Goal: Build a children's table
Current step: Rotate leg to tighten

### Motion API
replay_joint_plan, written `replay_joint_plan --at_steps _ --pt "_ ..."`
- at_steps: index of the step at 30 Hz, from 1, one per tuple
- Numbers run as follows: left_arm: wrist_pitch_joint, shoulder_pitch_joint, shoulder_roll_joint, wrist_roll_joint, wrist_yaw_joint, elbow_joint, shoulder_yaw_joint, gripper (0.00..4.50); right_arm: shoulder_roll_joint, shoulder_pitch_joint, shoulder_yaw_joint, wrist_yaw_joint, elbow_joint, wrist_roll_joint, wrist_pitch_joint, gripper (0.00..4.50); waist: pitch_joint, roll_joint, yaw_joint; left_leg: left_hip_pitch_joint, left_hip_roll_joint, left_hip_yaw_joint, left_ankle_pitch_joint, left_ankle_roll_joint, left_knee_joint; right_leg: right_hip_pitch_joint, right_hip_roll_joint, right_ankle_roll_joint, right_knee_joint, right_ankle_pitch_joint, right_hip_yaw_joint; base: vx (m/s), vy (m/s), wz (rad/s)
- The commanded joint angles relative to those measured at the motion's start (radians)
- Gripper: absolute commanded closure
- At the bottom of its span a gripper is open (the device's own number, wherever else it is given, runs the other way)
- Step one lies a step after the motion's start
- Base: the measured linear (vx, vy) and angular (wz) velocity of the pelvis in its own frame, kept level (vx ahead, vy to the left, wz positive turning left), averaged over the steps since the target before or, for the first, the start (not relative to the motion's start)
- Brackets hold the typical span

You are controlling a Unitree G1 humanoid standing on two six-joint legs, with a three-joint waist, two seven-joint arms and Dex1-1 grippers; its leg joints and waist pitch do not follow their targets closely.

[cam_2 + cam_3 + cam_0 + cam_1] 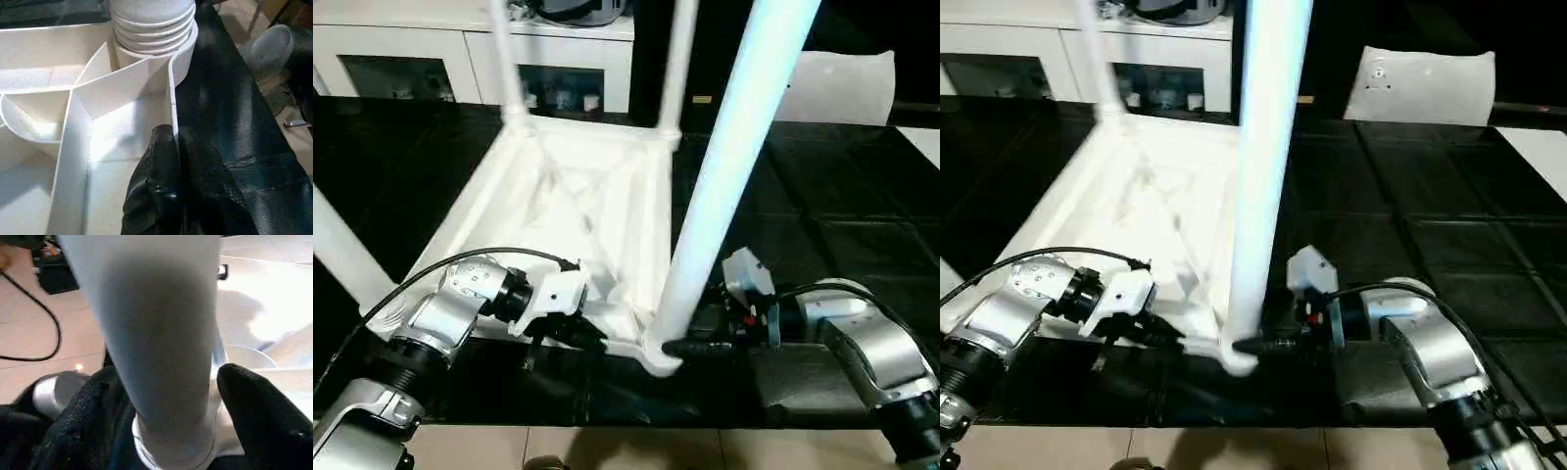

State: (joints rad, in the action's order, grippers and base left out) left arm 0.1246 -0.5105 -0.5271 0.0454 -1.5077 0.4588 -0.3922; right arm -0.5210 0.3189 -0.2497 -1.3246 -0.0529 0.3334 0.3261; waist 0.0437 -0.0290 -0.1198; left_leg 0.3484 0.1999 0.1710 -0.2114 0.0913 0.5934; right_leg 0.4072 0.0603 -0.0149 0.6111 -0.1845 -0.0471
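Table top: the children's table (578,211) lies upside down on the black counter (822,186), ribbed underside facing up.
Legs: four white legs stand up from the corner sockets; the nearest leg (724,166) rises at the near right corner, tilted a little to the right in the left eye view.
Near socket: the threaded base of this leg (151,22) sits in the round corner socket, with some thread rings above the socket rim.
Left gripper (570,335): it lies at the near edge of the table top, beside the near right corner.
Left fingers (159,166): pressed together, with the thin white edge wall of the table top pinched between them.
Right gripper (166,396): it reaches from the right to the bottom of the nearest leg.
Right fingers (254,401): set wide, one on each side of the leg just above the socket; I cannot tell if they press the leg.
Background: a white cabinet (460,54) with dark openings behind the counter, and a white chair back (1420,83) at the far right.
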Motion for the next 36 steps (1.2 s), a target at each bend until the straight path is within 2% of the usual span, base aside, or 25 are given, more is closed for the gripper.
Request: replay_joint_plan --at_steps 1,4,5,6,7,13,19,20,22,23,24,25,26,27,28,29,30,31,32,33,34,35,36 --pt "0.025 -0.011 0.011 -0.01 -0.055 -0.012 -0.052 4.5 -0.012 0.013 -0.009 -0.027 -0.005 0.013 0.008 1.42 -0.057 -0.001 0.004 -0.004 0.035 0.001 -0.118 -0.042 -0.068 -0.054 0.074 -0.214 -0.058 -0.148 0.044 0.0 0.0 0.0" --pt "0.034 -0.016 0.015 -0.012 -0.057 -0.005 -0.054 4.5 -0.019 0.021 -0.023 -0.068 -0.011 0.024 0.019 1.71 -0.058 -0.004 0.003 -0.003 0.034 0.001 -0.111 -0.043 -0.067 -0.055 0.073 -0.211 -0.057 -0.149 0.042 0.0 0.0 0.0" --pt "0.042 -0.023 0.016 -0.018 -0.059 0.008 -0.052 4.5 -0.024 0.026 -0.032 -0.082 -0.014 0.026 0.021 1.77 -0.057 -0.01 0.004 -0.002 0.034 0.002 -0.11 -0.044 -0.068 -0.055 0.073 -0.209 -0.058 -0.153 0.043 0.0 0.0 0.0" --pt "0.047 -0.025 0.016 -0.02 -0.058 0.015 -0.05 4.5 -0.026 0.028 -0.034 -0.089 -0.015 0.028 0.025 1.87 -0.057 -0.009 0.003 -0.002 0.033 0.001 -0.11 -0.043 -0.067 -0.055 0.073 -0.207 -0.058 -0.161 0.043 0.0 0.0 0.0" --pt "0.049 -0.025 0.016 -0.021 -0.058 0.017 -0.049 4.5 -0.026 0.028 -0.035 -0.091 -0.015 0.029 0.027 1.99 -0.057 -0.004 0.001 -0.004 0.033 0.002 -0.112 -0.04 -0.067 -0.053 0.073 -0.204 -0.06 -0.17 0.043 0.0 0.0 0.0" --pt "0.053 -0.024 0.011 -0.022 -0.059 0.021 -0.048 4.5 -0.026 0.027 -0.038 -0.108 -0.015 0.035 0.04 2.37 -0.058 -0.006 -0.003 -0.004 0.035 0.001 -0.111 -0.033 -0.067 -0.053 0.074 -0.201 -0.058 -0.166 0.043 0.0 0.0 0.0" --pt "0.053 -0.02 0.012 -0.023 -0.047 0.031 -0.04 4.5 -0.023 0.01 -0.043 -0.105 0.005 0.049 0.06 2.46 -0.059 -0.005 -0.004 -0.004 0.034 0.001 -0.111 -0.032 -0.067 -0.054 0.074 -0.201 -0.057 -0.164 0.042 0.0 0.0 0.0" --pt "0.042 -0.015 0.015 -0.019 -0.03 0.029 -0.03 4.5 -0.018 -0.001 -0.041 -0.095 0.019 0.058 0.072 2.46 -0.058 0.0 -0.004 -0.003 0.034 0.001 -0.112 -0.03 -0.067 -0.054 0.073 -0.202 -0.058 -0.155 0.043 0.0 0.0 0.0" --pt "0.031 -0.011 0.023 -0.018 0.004 0.027 -0.015 4.5 -0.005 -0.018 -0.032 -0.066 0.04 0.069 0.087 2.46 -0.058 0.0 -0.009 -0.004 0.034 0.001 -0.112 -0.028 -0.066 -0.054 0.073 -0.2 -0.058 -0.149 0.044 0.0 0.0 0.0" --pt "0.004 -0.003 0.036 -0.018 0.056 0.014 0.002 4.5 0.018 -0.04 -0.019 -0.01 0.06 0.072 0.101 2.47 -0.059 0.009 -0.011 -0.006 0.035 0.0 -0.118 -0.025 -0.067 -0.053 0.073 -0.201 -0.057 -0.154 0.043 0.0 0.0 0.0" --pt "0.002 -0.003 0.036 -0.018 0.059 0.012 0.003 4.5 0.02 -0.041 -0.018 -0.007 0.061 0.072 0.102 2.47 -0.058 0.005 -0.009 -0.006 0.035 0.002 -0.126 -0.023 -0.067 -0.051 0.072 -0.201 -0.06 -0.157 0.044 0.0 0.0 0.0" --pt "-0.031 0.007 0.049 -0.017 0.104 -0.006 0.018 4.5 0.046 -0.058 -0.007 0.054 0.071 0.063 0.106 2.47 -0.054 0.001 -0.01 -0.006 0.035 0.001 -0.147 -0.015 -0.07 -0.052 0.073 -0.193 -0.064 -0.194 0.044 0.0 0.0 0.0" --pt "-0.063 0.016 0.063 -0.014 0.147 -0.026 0.032 4.5 0.075 -0.072 0.005 0.125 0.075 0.043 0.104 2.47 -0.052 0.005 -0.01 -0.007 0.034 0.0 -0.177 -0.004 -0.074 -0.05 0.075 -0.18 -0.07 -0.251 0.045 0.0 0.0 0.0" --pt "-0.099 0.026 0.076 -0.02 0.193 -0.046 0.041 4.5 0.108 -0.081 0.011 0.197 0.069 0.017 0.106 2.47 -0.048 0.003 -0.007 -0.006 0.033 -0.002 -0.193 0.003 -0.076 -0.05 0.076 -0.17 -0.074 -0.289 0.044 0.0 0.0 0.0" --pt "-0.123 0.032 0.085 -0.025 0.223 -0.058 0.047 4.5 0.129 -0.086 0.015 0.245 0.064 -0.001 0.108 2.47 -0.041 0.007 -0.002 -0.011 0.031 -0.004 -0.249 0.019 -0.08 -0.044 0.077 -0.141 -0.085 -0.402 0.042 0.0 0.0 0.0" --pt "-0.141 0.036 0.09 -0.026 0.239 -0.067 0.05 4.5 0.142 -0.088 0.016 0.272 0.061 -0.011 0.108 2.47 -0.038 0.005 0.002 -0.013 0.028 -0.007 -0.275 0.024 -0.083 -0.043 0.077 -0.12 -0.094 -0.472 0.04 0.0 0.0 0.0" --pt "-0.212 0.054 0.12 -0.03 0.313 -0.103 0.067 4.5 0.209 -0.091 0.034 0.394 0.049 -0.039 0.133 2.49 -0.036 0.005 0.016 -0.021 0.021 -0.014 -0.317 0.031 -0.081 -0.038 0.079 -0.057 -0.112 -0.627 0.034 -0.053 -0.003 -0.05" --pt "-0.212 0.054 0.12 -0.03 0.313 -0.103 0.067 4.5 0.209 -0.091 0.034 0.394 0.049 -0.039 0.133 2.49 -0.037 0.004 0.023 -0.018 0.022 -0.016 -0.315 0.036 -0.082 -0.039 0.08 -0.05 -0.112 -0.638 0.034 -0.053 -0.003 -0.05" --pt "-0.244 0.063 0.135 -0.031 0.348 -0.12 0.075 4.5 0.244 -0.091 0.046 0.453 0.045 -0.046 0.151 2.51 -0.038 0.004 0.035 -0.013 0.018 -0.019 -0.309 0.037 -0.082 -0.043 0.08 -0.031 -0.117 -0.663 0.027 -0.054 0.011 -0.1" --pt "-0.326 0.077 0.182 -0.038 0.439 -0.159 0.096 4.5 0.332 -0.085 0.069 0.595 0.029 -0.069 0.178 2.52 -0.038 0.003 0.051 -0.001 0.02 -0.023 -0.306 0.039 -0.087 -0.049 0.079 -0.027 -0.115 -0.651 0.024 0.0 0.0 0.0" --pt "-0.349 0.077 0.203 -0.052 0.488 -0.165 0.103 4.5 0.369 -0.08 0.075 0.649 0.023 -0.079 0.187 2.53 -0.036 0.005 0.064 -0.005 0.018 -0.025 -0.322 0.042 -0.086 -0.041 0.077 -0.025 -0.123 -0.659 0.018 0.0 0.0 0.0" --pt "-0.372 0.076 0.224 -0.062 0.531 -0.168 0.111 4.5 0.406 -0.074 0.085 0.701 0.014 -0.082 0.199 2.53 -0.036 0.005 0.064 -0.005 0.018 -0.025 -0.322 0.042 -0.086 -0.041 0.077 -0.025 -0.123 -0.659 0.018 0.0 0.0 0.0" --pt "-0.391 0.076 0.241 -0.07 0.565 -0.173 0.117 4.5 0.433 -0.07 0.093 0.74 0.007 -0.084 0.209 2.53 -0.04 0.006 0.073 -0.012 0.017 -0.027 -0.335 0.037 -0.083 -0.039 0.079 -0.028 -0.127 -0.656 0.013 0.0 0.0 0.0"
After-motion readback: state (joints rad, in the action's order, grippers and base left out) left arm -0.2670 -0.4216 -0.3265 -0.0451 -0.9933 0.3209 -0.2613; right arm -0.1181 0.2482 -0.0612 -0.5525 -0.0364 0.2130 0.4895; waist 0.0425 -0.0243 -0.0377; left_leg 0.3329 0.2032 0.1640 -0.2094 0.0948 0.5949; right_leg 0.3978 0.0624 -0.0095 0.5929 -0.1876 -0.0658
